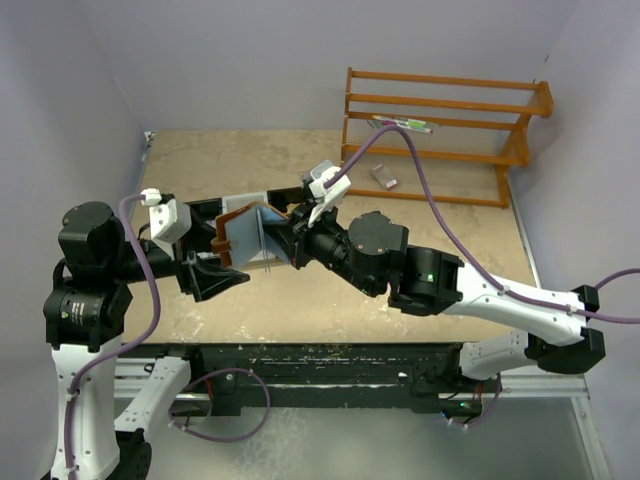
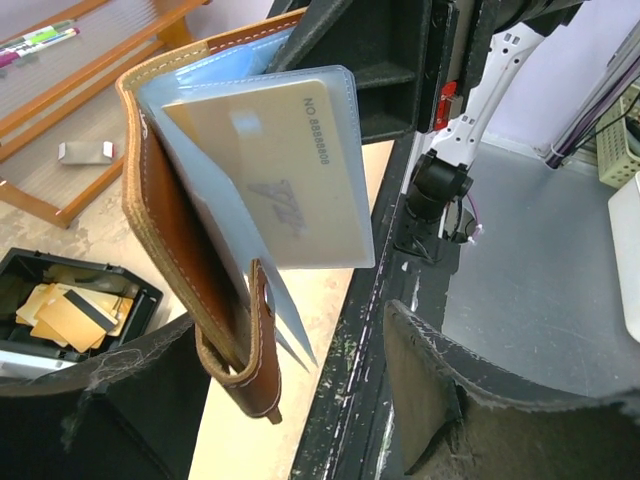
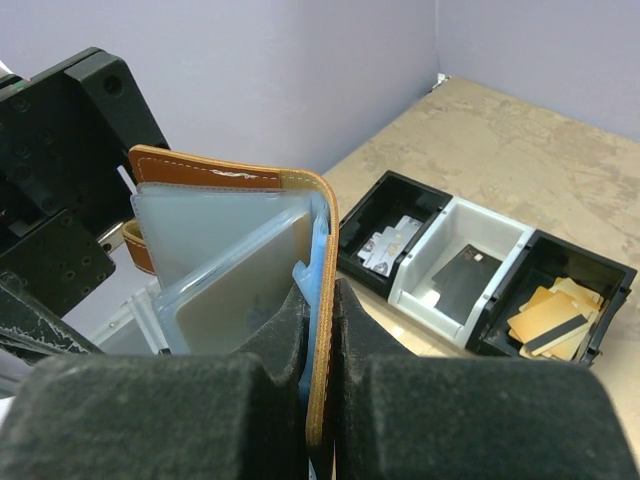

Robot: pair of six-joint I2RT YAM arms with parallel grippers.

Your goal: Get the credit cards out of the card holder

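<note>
The brown leather card holder (image 1: 232,222) is held open in the air between both grippers. My right gripper (image 3: 320,330) is shut on its leather cover (image 3: 215,165), with a light blue card (image 3: 320,250) edge pinched alongside. A pale tan card (image 2: 280,180) sits in a clear sleeve fanned out from the holder (image 2: 175,230); it also shows in the right wrist view (image 3: 240,290). My left gripper (image 2: 300,340) is open, its fingers (image 2: 460,400) wide apart, and the holder's snap tab hangs close to the left finger. In the top view the right gripper (image 1: 285,235) meets the holder from the right, and the left gripper (image 1: 225,250) is at its left.
A black-and-white three-compartment tray (image 3: 455,205) lies on the table below, holding silver, black and orange-yellow flat pieces; it also shows in the left wrist view (image 2: 100,270). An orange wooden rack (image 1: 440,130) with a marker (image 1: 400,123) stands at the back right, a small white-grey box (image 1: 384,176) under it.
</note>
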